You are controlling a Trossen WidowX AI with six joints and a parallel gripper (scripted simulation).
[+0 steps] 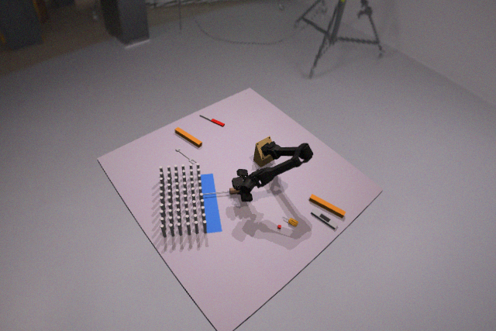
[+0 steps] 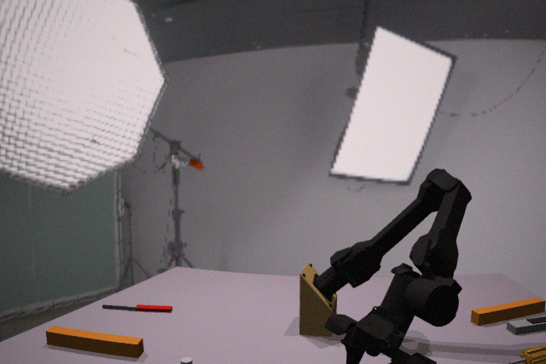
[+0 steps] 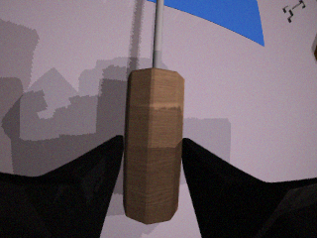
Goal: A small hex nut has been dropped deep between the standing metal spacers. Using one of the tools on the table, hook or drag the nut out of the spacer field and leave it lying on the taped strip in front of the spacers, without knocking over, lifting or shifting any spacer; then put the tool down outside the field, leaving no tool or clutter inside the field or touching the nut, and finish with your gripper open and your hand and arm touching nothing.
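The gripper point(image 1: 239, 191) point(image 3: 154, 143) is shut on the wooden handle point(image 1: 233, 191) point(image 3: 155, 99) of a tool with a thin metal shaft point(image 1: 221, 192) point(image 3: 158, 30). The shaft reaches over the blue taped strip point(image 1: 214, 215) point(image 3: 223, 15) towards the front row of the standing spacers point(image 1: 204, 226); its shadow lies beside it, so the tool is above the table. I cannot tell exactly where its far end lies. One spacer's pale top point(image 2: 186, 360) shows at the bottom of the exterior view. The spacers look upright. The nut cannot be made out in any view.
A thin fork-ended tool point(image 1: 185, 156) lies behind the field, near an orange bar point(image 1: 187, 136) point(image 2: 95, 342) and a red-handled tool point(image 1: 218, 122) point(image 2: 153, 308). Right of the arm are another orange bar point(image 1: 327, 205) point(image 2: 508, 311), a grey tool point(image 1: 330, 223), a yellow pronged tool point(image 1: 292, 222) and a red cube point(image 1: 279, 226).
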